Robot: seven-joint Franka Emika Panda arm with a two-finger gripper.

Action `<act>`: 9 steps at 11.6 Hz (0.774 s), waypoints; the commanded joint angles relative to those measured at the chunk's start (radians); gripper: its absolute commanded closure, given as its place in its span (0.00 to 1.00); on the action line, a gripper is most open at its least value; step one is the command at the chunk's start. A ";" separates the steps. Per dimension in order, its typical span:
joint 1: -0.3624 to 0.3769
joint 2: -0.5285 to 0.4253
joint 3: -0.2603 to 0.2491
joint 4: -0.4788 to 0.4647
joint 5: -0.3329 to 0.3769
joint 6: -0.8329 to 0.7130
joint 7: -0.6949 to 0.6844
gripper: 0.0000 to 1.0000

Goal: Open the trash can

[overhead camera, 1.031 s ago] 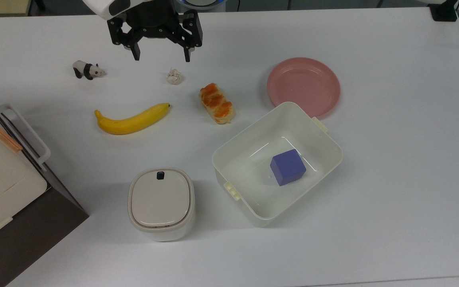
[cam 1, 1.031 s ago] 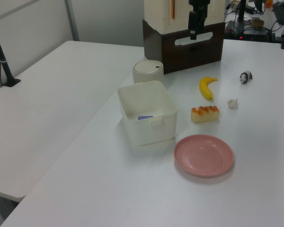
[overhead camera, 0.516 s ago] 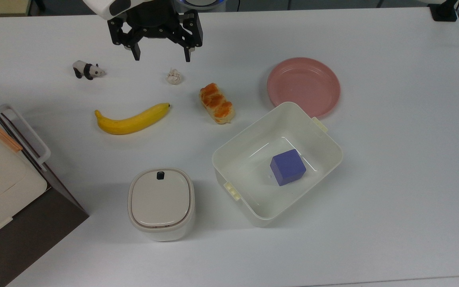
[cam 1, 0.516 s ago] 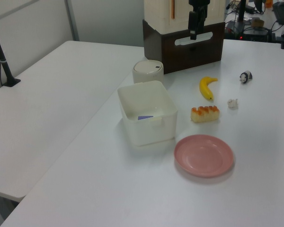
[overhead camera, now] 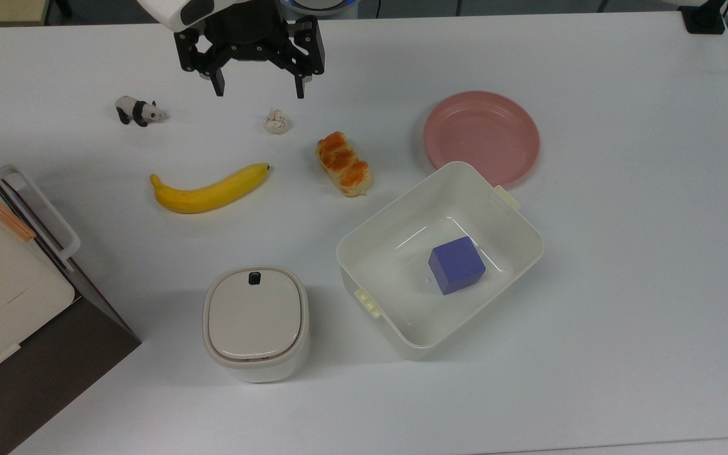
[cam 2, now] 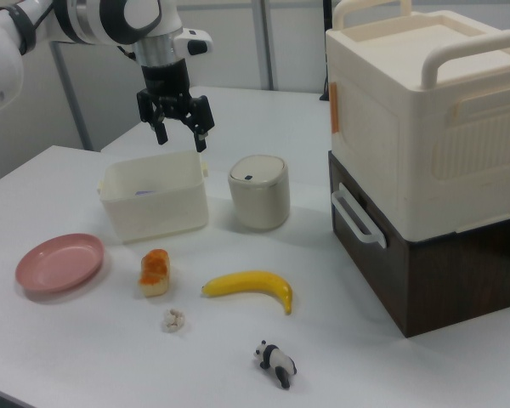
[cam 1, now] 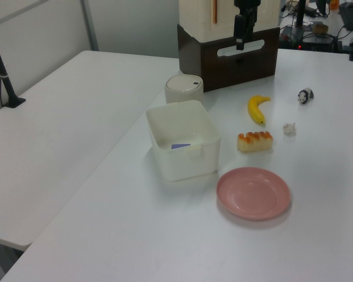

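White bench (overhead camera: 623,253), trash can (overhead camera: 256,322) shut: task not begun.
We log gripper (overhead camera: 258,93) well apart from it, jaws released, empty; lid button (overhead camera: 254,278) unpressed.

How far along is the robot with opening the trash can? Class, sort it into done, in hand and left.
Done: nothing that shows; the trash can has its beige lid flat and shut. In hand: the open tool holds nothing and hangs over the table's far edge in the top view, near the crumpled paper ball. Left: reaching the can, probably pressing the black button, and raising the lid.
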 commanded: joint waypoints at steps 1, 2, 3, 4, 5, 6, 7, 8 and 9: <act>0.010 -0.001 -0.011 0.014 -0.013 -0.031 -0.014 0.00; 0.010 -0.001 -0.011 0.014 -0.013 -0.031 -0.014 0.00; 0.013 -0.001 -0.011 0.012 -0.013 -0.029 -0.016 0.00; 0.013 0.001 -0.011 0.012 -0.012 -0.029 -0.016 0.00; 0.013 0.001 -0.013 0.012 -0.010 -0.029 -0.016 0.00; 0.013 0.001 -0.014 0.014 -0.009 -0.029 -0.014 0.00; 0.013 0.001 -0.016 0.012 -0.004 -0.029 -0.014 0.00; 0.015 0.001 -0.016 0.012 -0.003 -0.029 -0.014 0.00; 0.015 0.001 -0.016 0.012 -0.003 -0.029 -0.014 0.00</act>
